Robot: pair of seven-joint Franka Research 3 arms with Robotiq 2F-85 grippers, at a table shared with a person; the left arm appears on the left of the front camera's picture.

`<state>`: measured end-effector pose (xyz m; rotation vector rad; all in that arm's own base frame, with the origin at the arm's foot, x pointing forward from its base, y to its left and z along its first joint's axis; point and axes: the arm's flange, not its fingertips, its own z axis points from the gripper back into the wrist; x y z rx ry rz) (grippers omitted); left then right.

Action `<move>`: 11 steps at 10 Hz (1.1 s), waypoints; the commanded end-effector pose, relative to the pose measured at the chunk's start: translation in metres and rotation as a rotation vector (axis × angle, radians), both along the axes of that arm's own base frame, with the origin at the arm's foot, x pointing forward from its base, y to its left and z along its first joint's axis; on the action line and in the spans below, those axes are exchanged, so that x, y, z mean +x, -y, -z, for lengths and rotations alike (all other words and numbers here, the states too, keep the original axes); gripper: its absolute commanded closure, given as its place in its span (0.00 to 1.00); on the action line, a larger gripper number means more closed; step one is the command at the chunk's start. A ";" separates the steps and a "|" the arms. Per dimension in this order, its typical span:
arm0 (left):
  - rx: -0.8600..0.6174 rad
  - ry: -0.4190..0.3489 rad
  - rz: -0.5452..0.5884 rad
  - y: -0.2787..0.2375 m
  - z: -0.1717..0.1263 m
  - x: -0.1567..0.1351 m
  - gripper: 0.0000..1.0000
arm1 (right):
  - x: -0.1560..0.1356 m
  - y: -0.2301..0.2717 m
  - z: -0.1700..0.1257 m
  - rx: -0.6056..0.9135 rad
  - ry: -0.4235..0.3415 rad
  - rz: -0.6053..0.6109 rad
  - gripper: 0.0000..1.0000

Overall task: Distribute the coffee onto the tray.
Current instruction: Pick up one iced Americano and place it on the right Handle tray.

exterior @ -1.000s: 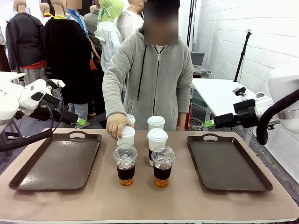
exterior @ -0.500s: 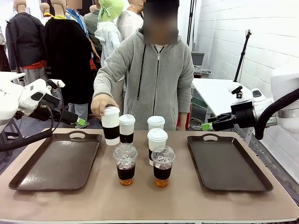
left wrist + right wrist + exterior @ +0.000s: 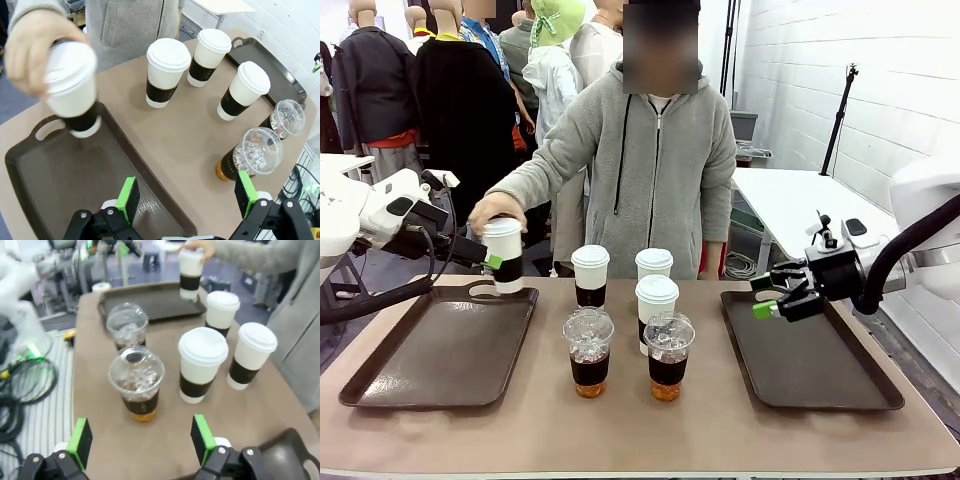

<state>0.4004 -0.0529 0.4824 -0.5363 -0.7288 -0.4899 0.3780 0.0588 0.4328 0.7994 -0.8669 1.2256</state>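
A person's hand holds one white paper cup [image 3: 503, 256] [image 3: 72, 90] [image 3: 190, 272] just above the far end of the left tray [image 3: 430, 360]. Three more sleeved white cups [image 3: 590, 275] [image 3: 654, 264] [image 3: 656, 298] stand mid-table, with two iced coffees [image 3: 589, 350] [image 3: 667, 355] in front of them. My left gripper [image 3: 490, 262] [image 3: 186, 197] hovers open beside the held cup, holding nothing. Above the inner edge of the right tray [image 3: 820, 360], my right gripper [image 3: 761, 297] [image 3: 141, 440] is open and faces the cups.
The person in a grey hoodie [image 3: 650, 170] stands at the far edge, one arm stretched over the left tray. Both dark trays have raised rims and handle slots. A white side table [image 3: 800, 200] stands behind on the right.
The person lifted a white cup out of the group and carried it left over the left tray. My right gripper dropped and swung in over the right tray. The left arm stayed put.
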 end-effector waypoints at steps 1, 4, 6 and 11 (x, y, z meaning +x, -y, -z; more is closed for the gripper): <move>-0.015 0.014 0.018 -0.001 0.004 0.004 0.00 | 0.002 0.005 0.001 -0.051 0.041 -0.032 0.00; -0.015 0.014 0.018 -0.001 0.004 0.004 0.00 | 0.000 0.000 0.000 0.000 0.000 0.000 0.00; -0.015 0.014 0.018 -0.001 0.004 0.004 0.00 | 0.000 0.000 0.000 0.000 0.000 0.000 0.00; -0.015 0.014 0.018 -0.001 0.004 0.004 0.00 | 0.024 -0.016 0.051 0.012 0.073 -0.086 0.00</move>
